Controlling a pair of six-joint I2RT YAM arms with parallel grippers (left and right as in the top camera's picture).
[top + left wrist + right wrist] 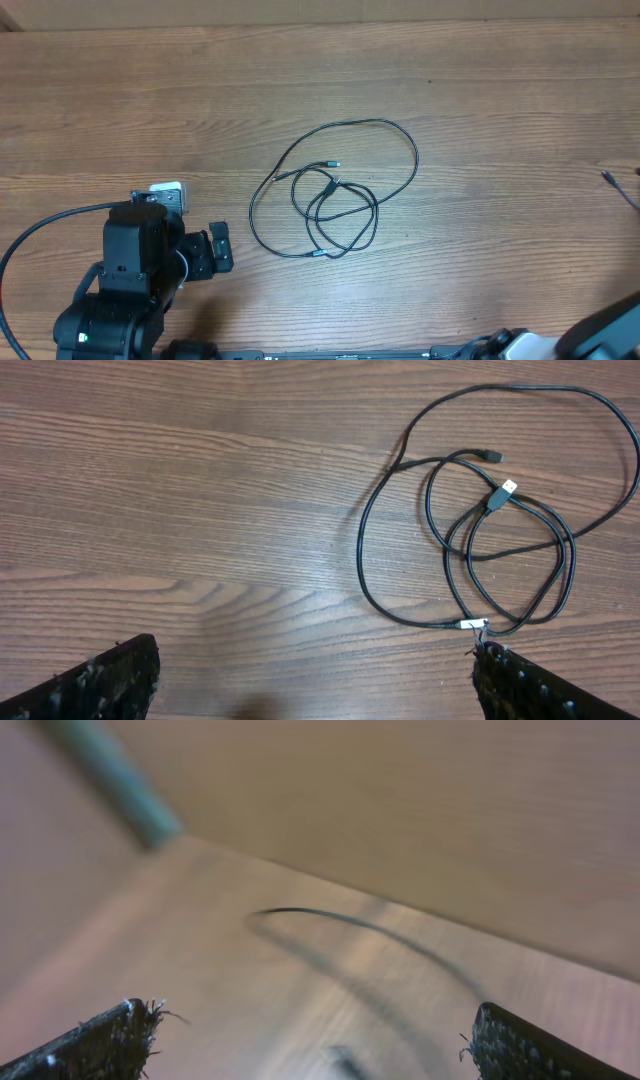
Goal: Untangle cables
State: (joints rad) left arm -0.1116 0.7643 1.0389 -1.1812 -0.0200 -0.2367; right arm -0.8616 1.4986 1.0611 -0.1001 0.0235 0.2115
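You had the cables (338, 186) lying in a loose tangle at the table (480, 80) ctr: one wide outer loop w/ smaller loops crossing inside it, a few plug ends showing. In the L wrist view one plug (507, 488) lay inside the loops, metal tip bare. A lone cord (622, 190) lay at the table's R edge, well apart from the tangle, only partly in frame. Your L gripper (315, 650) hung over the table's near-L area, fingers spread wide, nothing btwn them. Your R gripper (310, 1012) was spread wide too, gripping nothing, over the table w/ a blurred cord arc (350, 923) beyond it; can't tell if that was the lone cord. R arm (605, 330) showed only at the table's near-R corner.
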